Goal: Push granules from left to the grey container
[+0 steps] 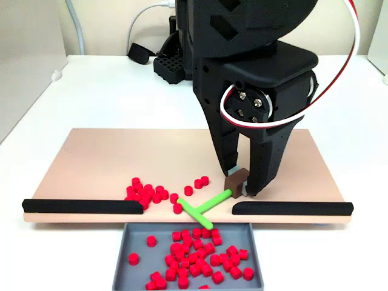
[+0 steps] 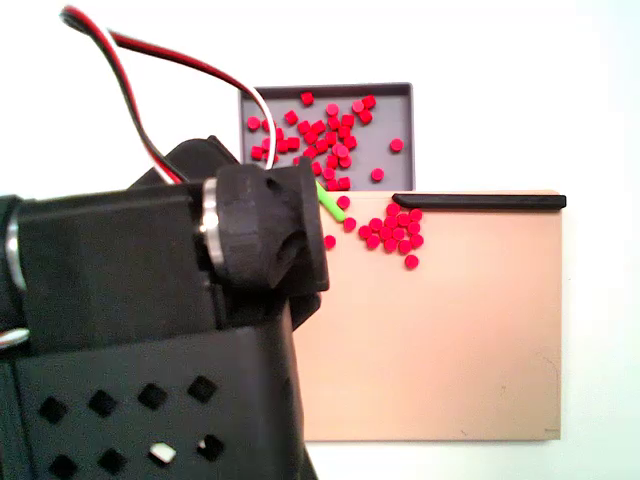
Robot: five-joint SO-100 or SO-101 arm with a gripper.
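A cluster of red granules (image 1: 145, 193) lies on the peach board, left of the gap between the black bars; a few more (image 1: 197, 182) sit nearer the middle. Many granules (image 1: 194, 254) lie in the grey container (image 1: 123, 260) just below the gap. My black gripper (image 1: 240, 182) is shut on the brown handle block of a green T-shaped stick (image 1: 209, 203), whose crossbar rests at the gap, right of the cluster. From behind the arm, the granules (image 2: 395, 232) on the board, the grey container (image 2: 400, 98) and the stick's green tip (image 2: 335, 205) show past the arm.
Two black bars (image 1: 82, 206) (image 1: 291, 208) line the board's front edge, with a gap over the container. The peach board (image 1: 109, 157) lies on a white table. A black holed block (image 1: 167, 66) and cables sit behind the arm.
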